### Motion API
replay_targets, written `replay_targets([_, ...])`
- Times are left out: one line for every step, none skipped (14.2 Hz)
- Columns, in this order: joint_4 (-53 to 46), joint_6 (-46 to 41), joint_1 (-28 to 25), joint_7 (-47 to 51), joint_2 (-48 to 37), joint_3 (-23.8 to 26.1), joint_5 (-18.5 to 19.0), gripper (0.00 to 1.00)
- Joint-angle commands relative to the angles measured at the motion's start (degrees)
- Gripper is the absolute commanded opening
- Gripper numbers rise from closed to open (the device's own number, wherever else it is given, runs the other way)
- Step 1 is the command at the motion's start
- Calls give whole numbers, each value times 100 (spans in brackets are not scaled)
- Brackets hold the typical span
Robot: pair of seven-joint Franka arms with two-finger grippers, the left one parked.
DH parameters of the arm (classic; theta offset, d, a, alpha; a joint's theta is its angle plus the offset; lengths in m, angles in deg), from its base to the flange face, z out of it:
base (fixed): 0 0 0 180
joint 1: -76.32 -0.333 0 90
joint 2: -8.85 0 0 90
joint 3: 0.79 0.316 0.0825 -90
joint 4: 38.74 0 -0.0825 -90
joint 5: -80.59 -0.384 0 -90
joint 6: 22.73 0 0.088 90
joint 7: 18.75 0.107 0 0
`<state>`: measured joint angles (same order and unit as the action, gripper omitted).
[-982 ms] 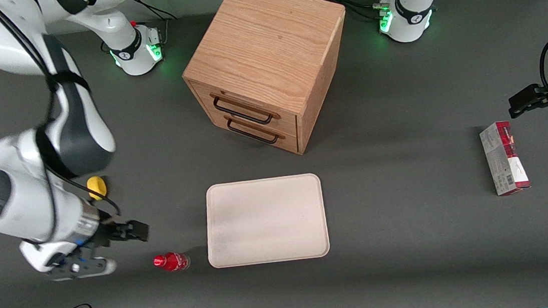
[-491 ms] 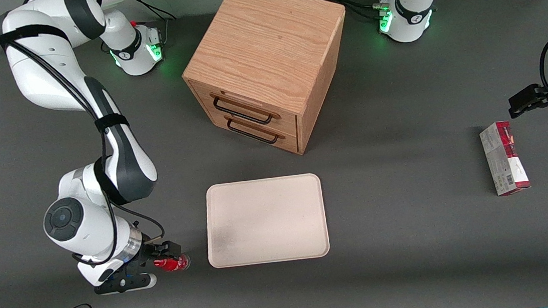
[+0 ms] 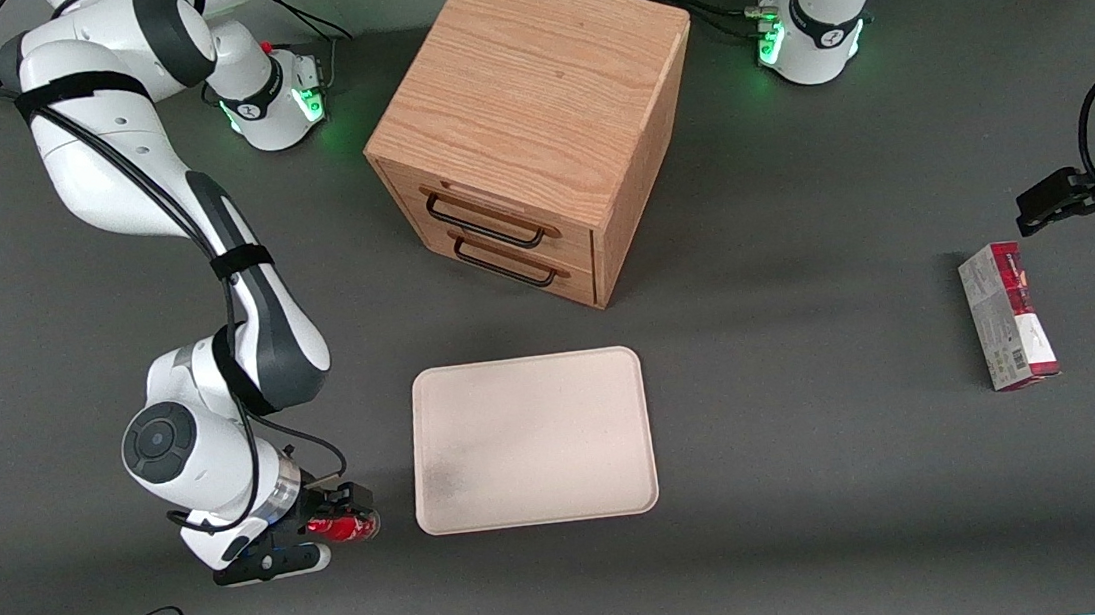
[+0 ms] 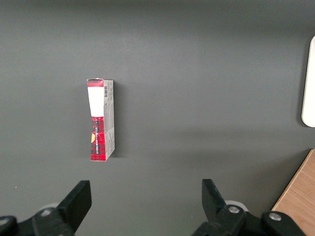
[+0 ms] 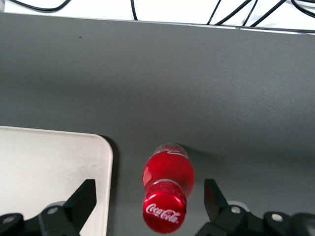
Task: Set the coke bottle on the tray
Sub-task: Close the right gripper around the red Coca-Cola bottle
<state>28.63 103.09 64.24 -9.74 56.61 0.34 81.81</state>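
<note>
The coke bottle (image 3: 356,529) stands upright on the grey table, close beside the beige tray (image 3: 530,440), its red cap pointing up. My right gripper (image 3: 334,514) is low at the cap end and open. In the right wrist view the coke bottle (image 5: 167,177) points its cap at the camera, and the black fingers (image 5: 84,195) of the gripper (image 5: 149,196) stand apart on either side of it without touching. A rounded corner of the tray (image 5: 49,167) shows beside the bottle.
A wooden two-drawer cabinet (image 3: 530,128) stands farther from the front camera than the tray. A red-and-grey carton (image 3: 1007,315) lies toward the parked arm's end of the table, and the left wrist view shows the carton (image 4: 101,120) too. Cables (image 5: 216,14) run along the table edge.
The right arm has swung in toward the tray and come down, bringing the open gripper from short of the bottle to around its cap end. The bottle has not moved.
</note>
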Motion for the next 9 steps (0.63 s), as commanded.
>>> replay_targets([110, 83, -13, -119, -22, -33, 124, 79])
replay_targets([119, 66, -13, -119, -22, -33, 125, 63])
replay_targets([119, 40, -13, -101, -22, -25, 125, 42])
replay_targets([119, 13, -13, -49, -30, -24, 116, 14])
replay_targets([119, -22, -5, -48, -39, -24, 81, 0])
replay_targets([119, -57, -5, -48, -57, -33, 72, 0])
replay_targets([119, -75, 4, -48, -66, -33, 63, 0])
replay_targets([119, -75, -5, -40, -83, -33, 63, 0])
replay_targets([119, -92, -5, -40, -118, -33, 54, 0])
